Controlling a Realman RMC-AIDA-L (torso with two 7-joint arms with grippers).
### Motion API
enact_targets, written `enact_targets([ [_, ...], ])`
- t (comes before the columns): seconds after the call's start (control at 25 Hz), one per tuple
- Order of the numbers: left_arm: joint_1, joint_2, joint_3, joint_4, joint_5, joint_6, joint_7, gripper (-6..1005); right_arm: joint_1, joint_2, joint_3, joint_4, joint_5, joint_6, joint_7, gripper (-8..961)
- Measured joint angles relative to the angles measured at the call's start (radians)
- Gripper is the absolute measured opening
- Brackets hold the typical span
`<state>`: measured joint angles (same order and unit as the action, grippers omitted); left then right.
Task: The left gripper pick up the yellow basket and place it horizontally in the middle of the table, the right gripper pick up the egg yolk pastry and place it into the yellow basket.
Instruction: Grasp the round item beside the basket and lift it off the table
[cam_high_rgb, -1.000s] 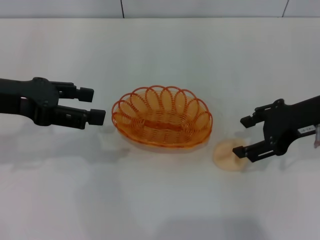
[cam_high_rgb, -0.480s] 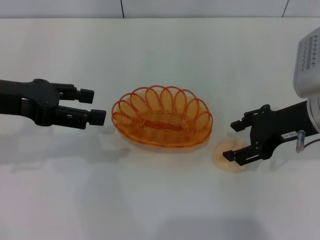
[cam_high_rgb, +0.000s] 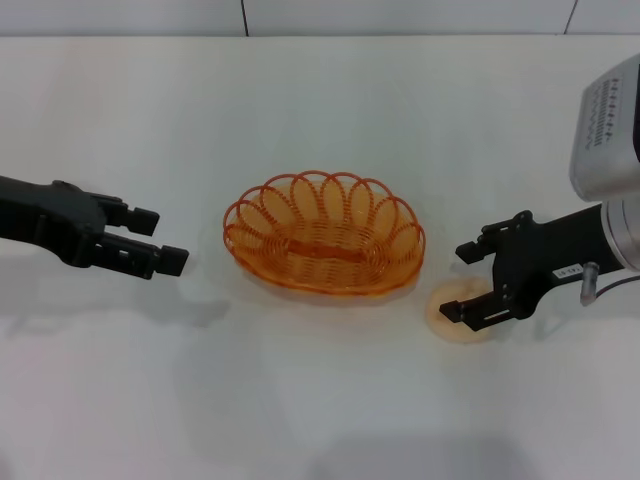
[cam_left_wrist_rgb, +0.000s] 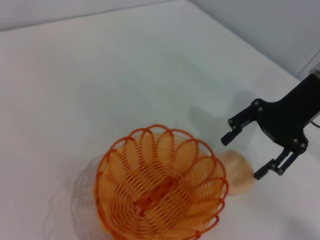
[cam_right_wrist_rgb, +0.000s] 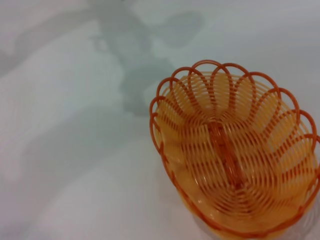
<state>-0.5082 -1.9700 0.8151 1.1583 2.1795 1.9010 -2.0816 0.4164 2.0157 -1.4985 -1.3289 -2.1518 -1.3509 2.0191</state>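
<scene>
white table (cam_high_rgb: 320, 400) fills the head view, plain and flat, with a pale wall strip and 2 dark seams along the far edge; no other items on it.

yellow basket (cam_high_rgb: 324, 233) sits upright at about the middle of the table, long axis running left to right across the robot's front. empty inside in both wrist views. basket step looks done, judging from how it lies.

left gripper (cam_high_rgb: 152, 242) is well apart from the basket on the robot's left, fingers spread, holding nothing, tips pointed toward the basket. reads as idle.

right gripper (cam_high_rgb: 468, 283) is at work: low over the table on the robot's right, jaws spread wide, 1 finger on the far side of the egg yolk pastry (cam_high_rgb: 457, 310) and 1 across its near part. not pinching yet; pastry rests on the table. left wrist view confirms: claw (cam_left_wrist_rgb: 255, 150) open, pastry (cam_left_wrist_rgb: 239, 172) partly between the fingers, just beside the basket's right end (cam_left_wrist_rgb: 160, 187).

key relation: pastry lies just beside the basket's right end, near but whether touching the rim i cannot tell. right arm is the nearer 1. from the pastry the basket lies toward the robot's left and a little farther from the body.

judgement: step in hand is the grasp of the pastry. next would call for closing on it, lifting above the looped rim, then a short carry leftward. risk: soft pastry may squash, or snag the rim if carried low.
</scene>
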Motion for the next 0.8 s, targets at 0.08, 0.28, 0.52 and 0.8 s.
enact_targets([
  [0.08, -0.003, 0.001, 0.0, 0.001, 0.003, -0.001, -0.006, 872, 0.0, 0.0, -0.002, 0.001, 0.0, 0.004, 0.0, 757],
  [0.28, -0.004, 0.002, -0.001, 0.002, 0.003, -0.001, -0.014, 872, 0.001, 0.0, -0.008, 0.004, 0.0, 0.013, 0.0, 755],
  [0.52, -0.004, 0.001, -0.001, 0.002, 0.0, -0.002, -0.016, 872, 0.001, 0.0, -0.009, 0.012, -0.002, 0.014, -0.001, 754],
  [0.8, -0.004, -0.002, -0.001, 0.002, 0.001, -0.008, -0.016, 872, 0.007, 0.0, -0.013, 0.041, -0.002, 0.015, -0.001, 576],
])
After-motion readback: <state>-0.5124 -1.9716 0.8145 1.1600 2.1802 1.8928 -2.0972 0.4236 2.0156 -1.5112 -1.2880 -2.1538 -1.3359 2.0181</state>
